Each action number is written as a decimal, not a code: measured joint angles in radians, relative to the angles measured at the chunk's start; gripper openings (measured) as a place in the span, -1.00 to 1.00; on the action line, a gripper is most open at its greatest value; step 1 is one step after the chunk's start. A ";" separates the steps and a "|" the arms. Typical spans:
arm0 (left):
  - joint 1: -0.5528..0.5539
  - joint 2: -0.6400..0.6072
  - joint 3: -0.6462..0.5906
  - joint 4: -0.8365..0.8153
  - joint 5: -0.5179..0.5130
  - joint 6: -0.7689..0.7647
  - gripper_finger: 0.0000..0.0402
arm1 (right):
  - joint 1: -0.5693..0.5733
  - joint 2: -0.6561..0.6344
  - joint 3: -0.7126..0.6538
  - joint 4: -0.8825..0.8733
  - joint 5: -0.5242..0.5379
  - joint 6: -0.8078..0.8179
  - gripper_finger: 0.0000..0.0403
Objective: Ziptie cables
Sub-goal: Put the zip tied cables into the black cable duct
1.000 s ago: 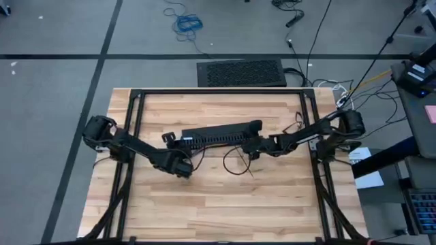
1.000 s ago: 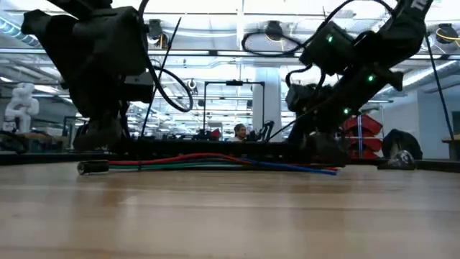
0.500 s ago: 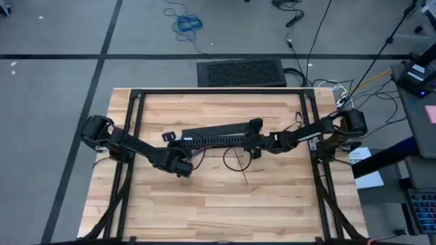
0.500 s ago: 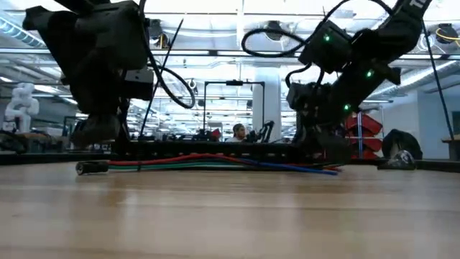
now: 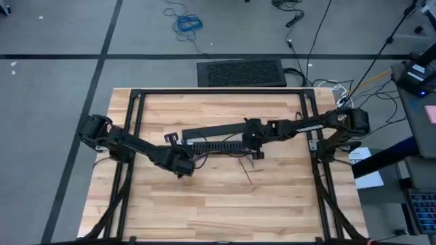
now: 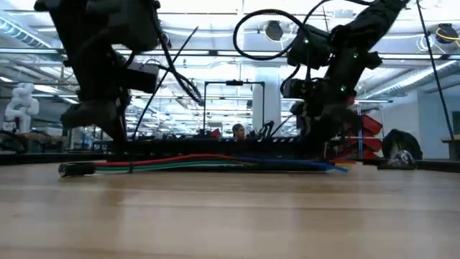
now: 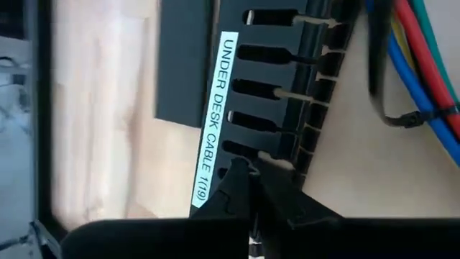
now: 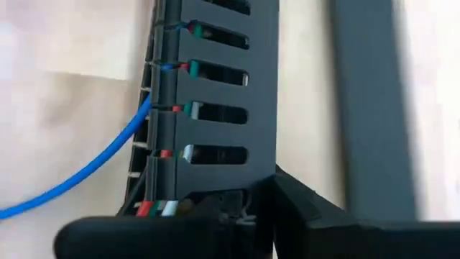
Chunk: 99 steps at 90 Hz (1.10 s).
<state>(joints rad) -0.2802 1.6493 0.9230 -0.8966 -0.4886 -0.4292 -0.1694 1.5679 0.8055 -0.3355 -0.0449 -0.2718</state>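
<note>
The cables (image 6: 215,162), red, green and blue wires, lie on the table along the near side of the long black slotted bar (image 5: 211,136). Some of them show through the bar's slots (image 8: 188,109). A thin dark ziptie (image 7: 404,119) is looped round them near their left end, and its tail (image 6: 169,79) slants up. Another thin dark tail (image 5: 246,173) lies on the wood. My left gripper (image 7: 250,169) is shut over the bar's labelled left end. My right gripper (image 5: 252,135) is at the bar's right end, shut. My left gripper points its shut fingertips (image 7: 238,173) down at the bar's slotted wall beside the white label; I cannot tell whether they touch it or hold anything. My right gripper's fingertips (image 8: 284,191) are at the bar's slotted wall, and its own body hides what lies between them.
Black frame rails (image 5: 135,122) run along the table's left, right and far sides. A flat black piece (image 7: 183,65) lies beside the bar. A dark mat (image 5: 242,73) lies on the floor beyond the far edge. Bare wood (image 5: 218,204) fills the near half.
My right gripper has moved toward the far edge and slightly left, to the bar's right end. The wide dark loop of its own cable, in the air, has moved with it. The cables have slid a little to the left. The upright ziptie tail has tipped further over.
</note>
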 joint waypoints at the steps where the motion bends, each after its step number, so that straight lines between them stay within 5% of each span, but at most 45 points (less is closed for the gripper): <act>1: 0.000 0.000 0.005 -0.003 0.008 0.005 -0.98 | -0.003 0.001 0.006 -0.012 -0.013 0.002 -0.84; 36: 0.003 0.006 0.188 -0.097 0.345 0.151 -0.98 | -0.029 0.003 0.106 -0.248 -0.312 0.003 -0.85; 61: 0.001 0.006 0.230 -0.116 0.364 0.173 -0.98 | -0.013 0.034 0.104 -0.265 -0.361 0.068 -0.85; 87: 0.002 0.005 0.232 -0.111 0.378 0.198 -0.98 | -0.009 0.034 0.104 -0.278 -0.359 0.134 -0.11; 99: 0.004 0.004 0.233 -0.100 0.404 0.215 -0.98 | -0.009 0.034 0.104 -0.302 -0.446 0.146 0.11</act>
<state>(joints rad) -0.2759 1.6535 1.1564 -0.9966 -0.0850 -0.2139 -0.1780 1.6024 0.9092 -0.6378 -0.4910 -0.1261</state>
